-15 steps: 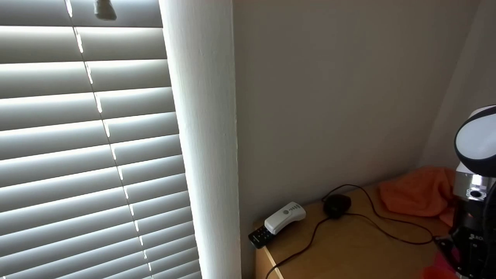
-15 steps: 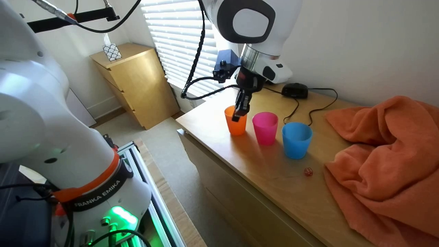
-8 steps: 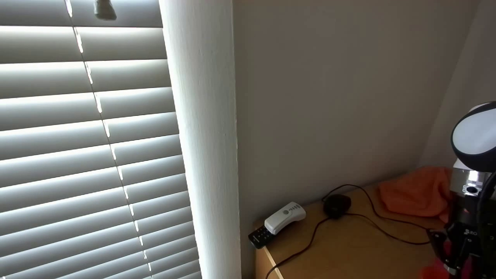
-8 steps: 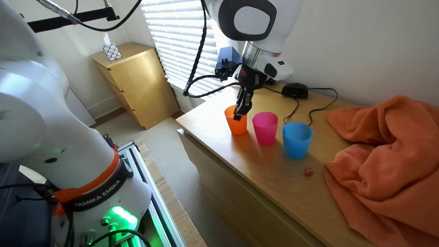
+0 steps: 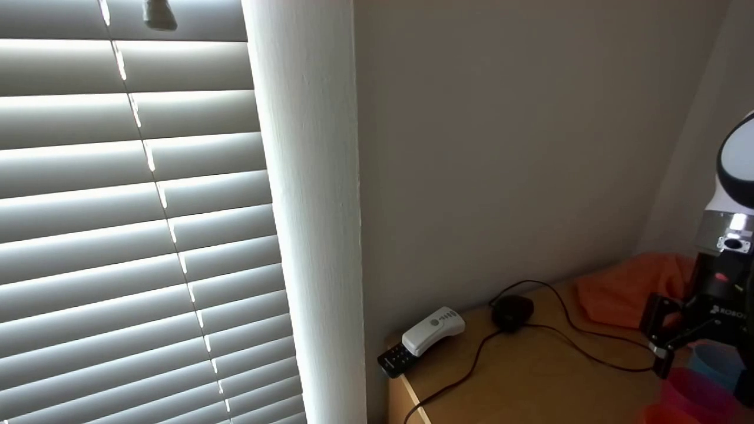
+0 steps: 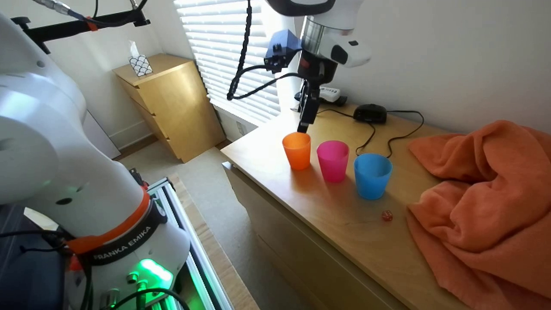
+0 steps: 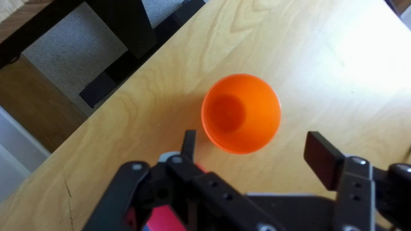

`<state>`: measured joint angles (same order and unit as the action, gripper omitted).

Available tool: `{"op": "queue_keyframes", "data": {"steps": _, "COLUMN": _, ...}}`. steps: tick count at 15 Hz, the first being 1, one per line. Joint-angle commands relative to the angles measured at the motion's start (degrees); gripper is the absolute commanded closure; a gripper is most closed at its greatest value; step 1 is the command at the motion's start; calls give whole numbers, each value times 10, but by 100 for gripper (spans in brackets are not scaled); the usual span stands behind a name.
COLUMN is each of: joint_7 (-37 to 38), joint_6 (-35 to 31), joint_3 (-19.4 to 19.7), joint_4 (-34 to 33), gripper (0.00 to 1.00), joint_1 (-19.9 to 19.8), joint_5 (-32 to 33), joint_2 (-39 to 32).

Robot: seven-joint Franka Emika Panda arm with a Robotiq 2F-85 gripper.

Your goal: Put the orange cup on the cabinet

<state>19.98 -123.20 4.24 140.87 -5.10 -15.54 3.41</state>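
The orange cup (image 6: 297, 151) stands upright on the long wooden cabinet (image 6: 262, 146), close to its front edge. In the wrist view I look down into the empty orange cup (image 7: 241, 112). My gripper (image 7: 252, 142) is open, its fingers wide apart with nothing held between them. One finger shows left of the cup's rim and the other to its right, both apart from it. Seen from outside, the gripper (image 6: 303, 128) hangs just above and behind the rim. Only a sliver of the orange cup (image 5: 665, 416) shows at the bottom of an exterior view.
A pink cup (image 6: 333, 161) and a blue cup (image 6: 373, 176) stand in a row beside the orange one. Further right lie a red die (image 6: 387, 215) and a crumpled orange towel (image 6: 495, 206). Behind are a corded black device (image 6: 370, 113) and remotes (image 5: 433, 331). A drawer cabinet (image 6: 185, 107) stands far off.
My gripper has risen from the orange cup's rim to above it, and its fingers have spread apart. The cup has stayed in place on the wooden top.
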Motion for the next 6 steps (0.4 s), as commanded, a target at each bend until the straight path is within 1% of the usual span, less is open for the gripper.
{"op": "queue_keyframes", "data": {"steps": 1, "joint_7": 38, "joint_6": 29, "joint_3": -6, "joint_4": 36, "gripper": 0, "joint_1": 1, "joint_5": 9, "joint_2": 94}}
{"op": "queue_keyframes", "data": {"steps": 2, "joint_7": 29, "joint_6": 48, "joint_3": -6, "joint_4": 36, "gripper": 0, "joint_1": -1, "joint_5": 13, "joint_2": 108}}
{"op": "queue_keyframes", "data": {"steps": 4, "joint_7": 29, "joint_6": 63, "joint_3": -9, "joint_4": 38, "gripper": 0, "joint_1": -4, "joint_5": 19, "joint_2": 134}}
{"op": "queue_keyframes", "data": {"steps": 5, "joint_7": 19, "joint_6": 49, "joint_3": -7, "joint_4": 14, "gripper": 0, "joint_1": -3, "joint_5": 9, "joint_2": 93}}
{"op": "queue_keyframes", "data": {"steps": 6, "joint_7": 19, "joint_6": 56, "joint_3": -8, "joint_4": 17, "gripper": 0, "joint_1": -4, "joint_5": 10, "joint_2": 106}}
